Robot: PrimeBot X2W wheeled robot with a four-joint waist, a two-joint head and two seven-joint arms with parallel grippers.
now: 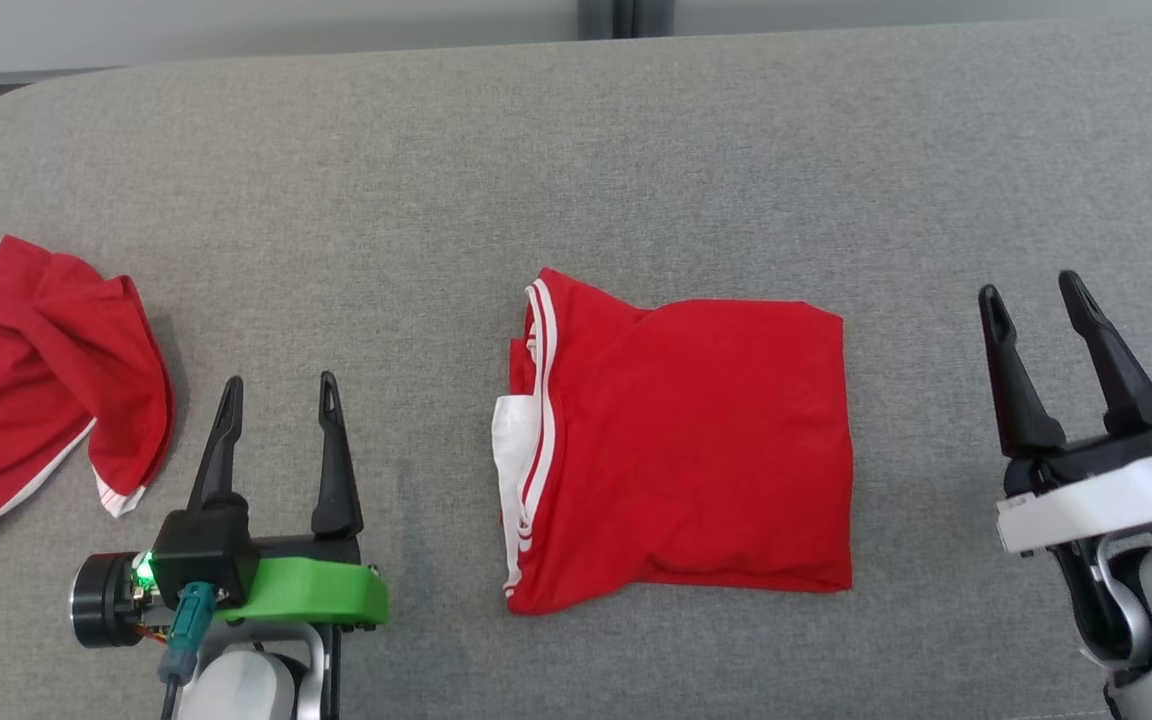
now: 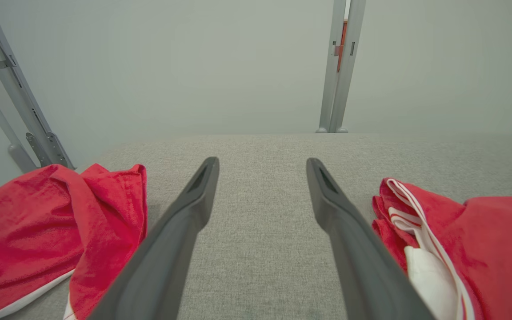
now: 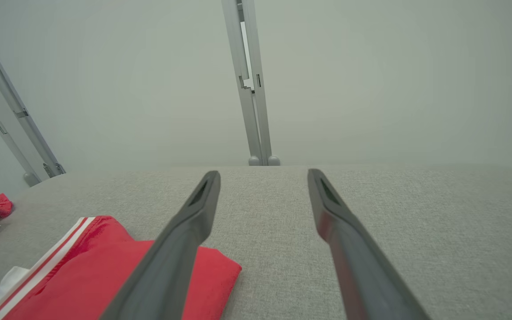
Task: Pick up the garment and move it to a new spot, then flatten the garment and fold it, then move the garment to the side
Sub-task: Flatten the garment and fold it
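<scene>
At the far left a crumpled red cloth garment with white trim runs off the head view's edge, so its full shape is hidden. Just beside it the left gripper stands open and empty over the grey fabric-covered bench. The folded red garment with white stripes lies mid-bench, its inner layers concealed. The right gripper, well apart from it, is open too, its arm cut off below

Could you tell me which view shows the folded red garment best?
The head view: the whole folded garment lies in it. The left wrist view catches its striped edge, the right wrist view its far part.
</scene>
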